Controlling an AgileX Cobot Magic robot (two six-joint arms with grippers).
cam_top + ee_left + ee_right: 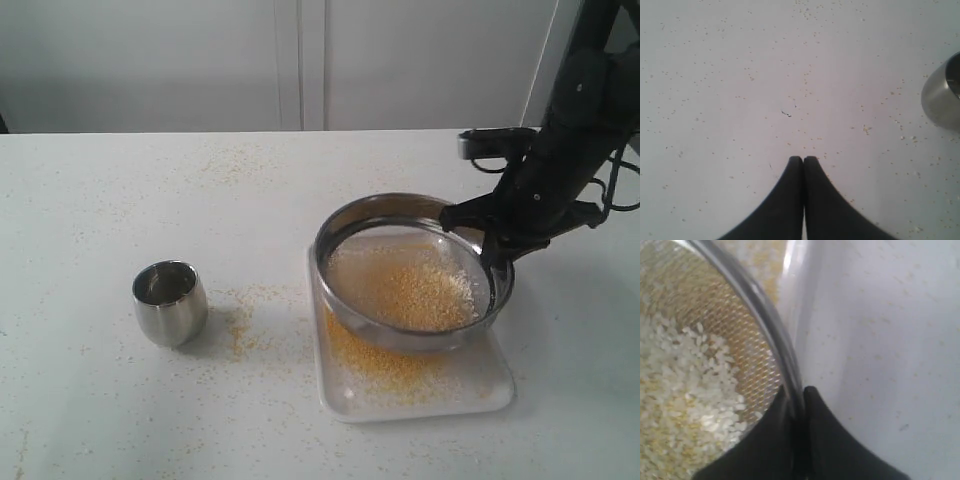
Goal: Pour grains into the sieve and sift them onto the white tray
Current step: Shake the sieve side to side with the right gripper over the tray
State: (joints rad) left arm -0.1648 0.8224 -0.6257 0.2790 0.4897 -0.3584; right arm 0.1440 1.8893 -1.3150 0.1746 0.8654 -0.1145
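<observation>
— Two grippers to check, left to right: is your left gripper (803,160) free?
— Yes, pinched together on nothing, near the steel cup (170,302).
— And the sieve (390,333)?
— Over the white tray (490,385), rim clamped by your right gripper (796,392). Shake level, in short strokes. Pale grains (430,295) sit on the mesh, with yellow meal on the tray.
</observation>
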